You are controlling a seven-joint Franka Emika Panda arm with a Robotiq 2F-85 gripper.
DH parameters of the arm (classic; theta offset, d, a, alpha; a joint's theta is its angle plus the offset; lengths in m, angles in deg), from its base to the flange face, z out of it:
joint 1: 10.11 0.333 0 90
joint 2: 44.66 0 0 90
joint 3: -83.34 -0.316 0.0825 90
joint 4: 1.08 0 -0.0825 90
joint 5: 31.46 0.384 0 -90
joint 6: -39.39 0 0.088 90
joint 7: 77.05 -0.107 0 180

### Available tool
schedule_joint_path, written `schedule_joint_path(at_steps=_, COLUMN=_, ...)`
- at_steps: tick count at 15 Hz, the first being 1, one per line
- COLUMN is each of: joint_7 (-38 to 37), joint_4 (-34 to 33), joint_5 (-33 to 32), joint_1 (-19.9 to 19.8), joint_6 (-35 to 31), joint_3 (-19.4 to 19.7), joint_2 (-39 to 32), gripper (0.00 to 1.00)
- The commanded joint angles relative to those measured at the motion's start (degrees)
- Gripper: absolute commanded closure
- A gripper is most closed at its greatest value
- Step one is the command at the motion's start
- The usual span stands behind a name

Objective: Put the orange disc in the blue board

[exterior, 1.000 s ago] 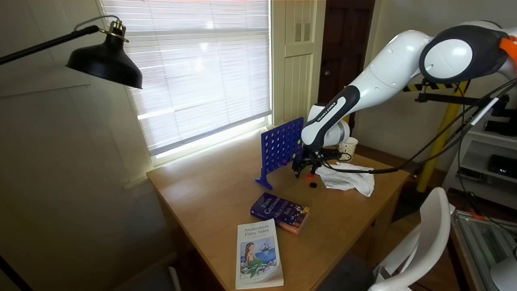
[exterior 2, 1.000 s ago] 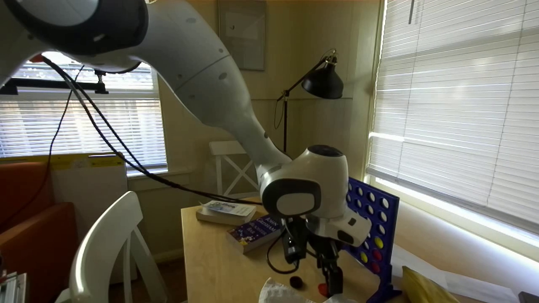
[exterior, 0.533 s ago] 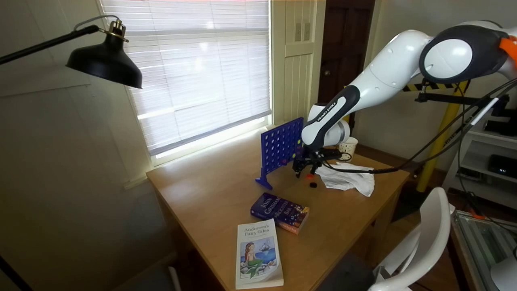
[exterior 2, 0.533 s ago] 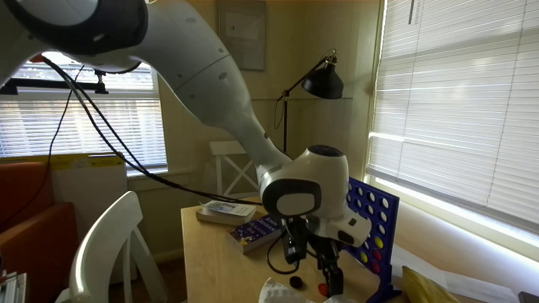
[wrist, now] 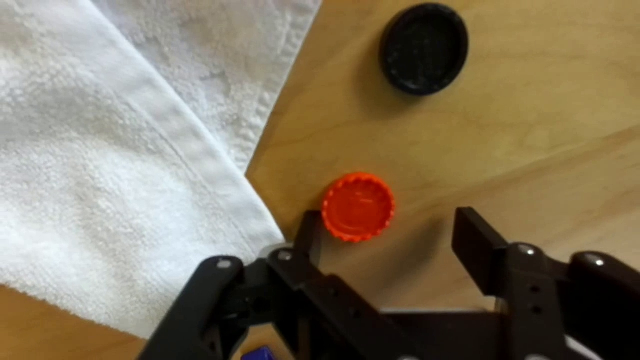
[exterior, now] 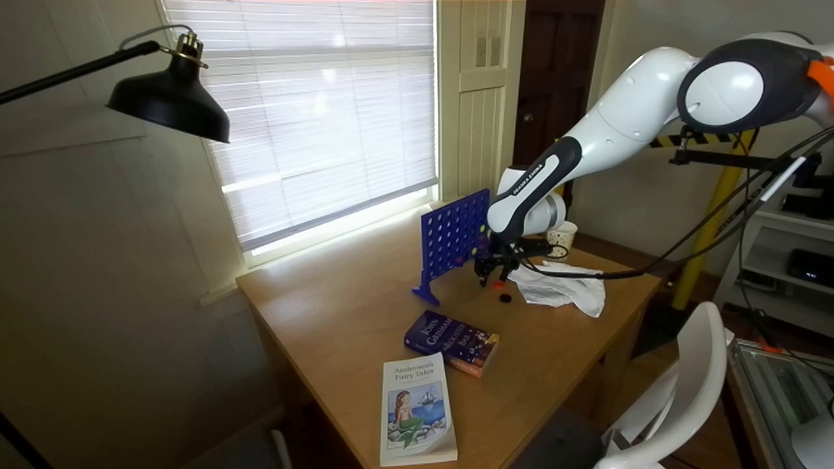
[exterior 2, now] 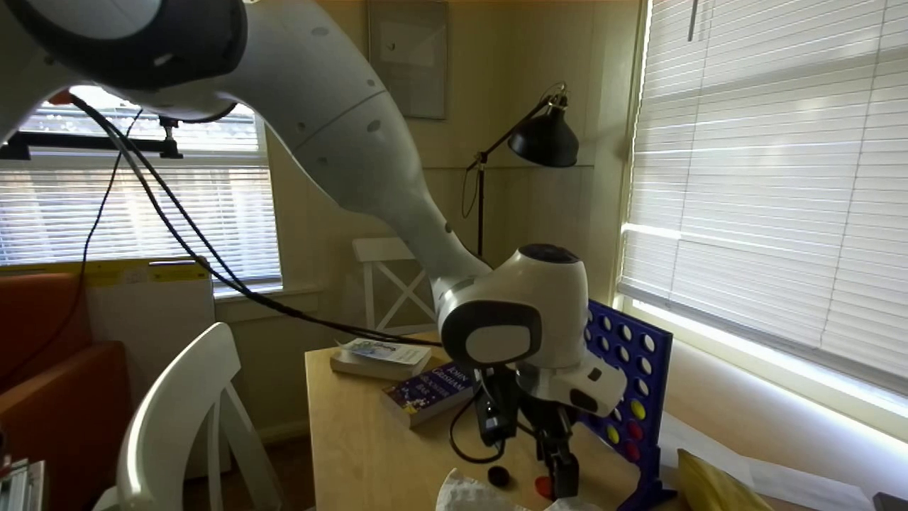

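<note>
Wrist view: end effector (wrist: 389,227) with fingers (wrist: 477,247) apart

We see the orange disc (wrist: 358,207) on the bench (wrist: 550,100) just beside one fingertip; touching or not, we cannot tell. Near it lie a white cloth (wrist: 125,175) and a black disc (wrist: 424,49). In both exterior views, the blue board (exterior: 454,232) stands upright nearby.

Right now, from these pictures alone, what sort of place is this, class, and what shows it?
Probably a room in a home, though an office is possible: the books, the lamp and the blue board, seemingly a game, suggest it.
</note>
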Motion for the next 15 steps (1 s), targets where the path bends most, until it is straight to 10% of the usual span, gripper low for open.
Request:
schedule_joint_path(at_steps=1, joint_7=1.0, joint_4=2.2, joint_5=0.1, joint_1=0.4, joint_6=-0.8, joint_3=0.2, joint_2=1.7, gripper=0.24)
schedule_joint_path(at_steps=15, joint_7=-0.2, joint_4=4.3, joint_5=-2.6, joint_1=3.7, joint_6=-0.4, joint_3=4.1, joint_2=2.8, gripper=0.47)
